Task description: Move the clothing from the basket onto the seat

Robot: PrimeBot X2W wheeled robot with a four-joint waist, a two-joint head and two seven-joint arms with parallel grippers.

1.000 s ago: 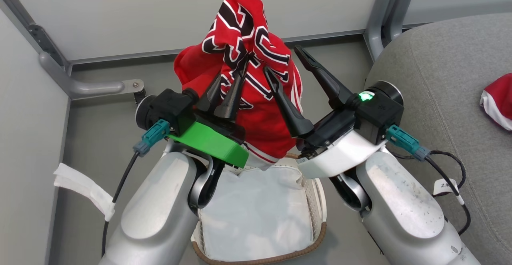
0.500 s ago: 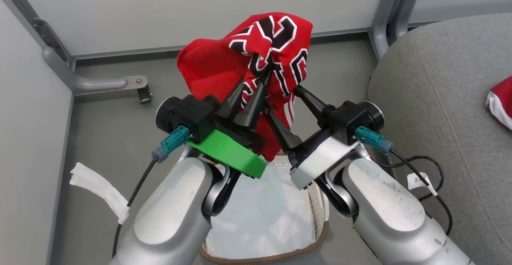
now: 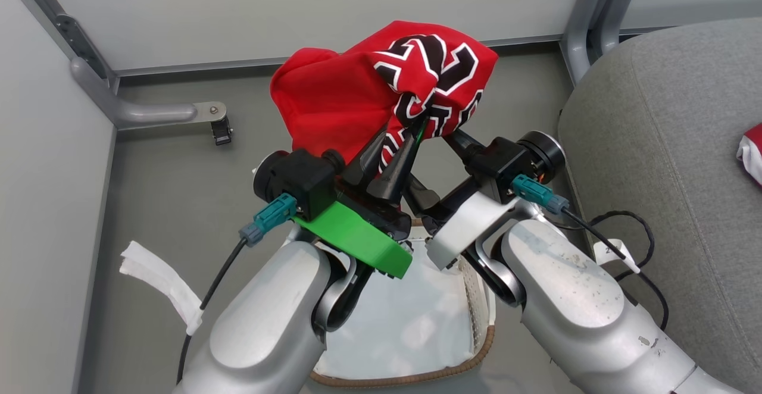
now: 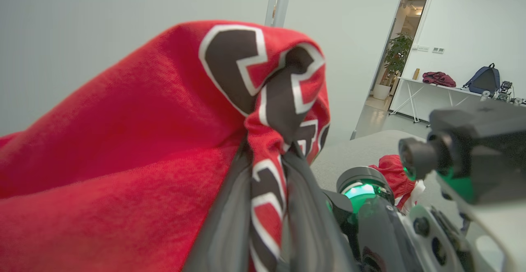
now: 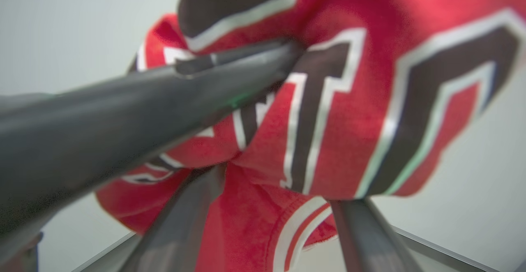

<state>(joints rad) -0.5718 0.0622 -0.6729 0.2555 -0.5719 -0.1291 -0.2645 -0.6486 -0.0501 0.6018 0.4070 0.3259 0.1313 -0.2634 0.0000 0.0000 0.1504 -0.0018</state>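
Basket (image 3: 482, 346): 6 o'clock, beneath both forearms. Both arms angle upward and converge toward 12 o'clock. Left gripper (image 3: 411, 135): jaws pinching the jersey (image 3: 339, 102), held aloft above the basket. Right gripper (image 3: 431, 159): jaws spread beneath the hanging fabric. Seat (image 3: 667, 144): 3 o'clock, carrying one red-and-white garment (image 3: 751, 156). Count: two garments, one basket, one seat.

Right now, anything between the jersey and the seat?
Only the robot's own right gripper, jaws open, which sits beside the jersey on the side toward the seat. The left gripper holds the jersey clear of the basket. The near part of the seat looks bare; the shorts lie at its far edge.
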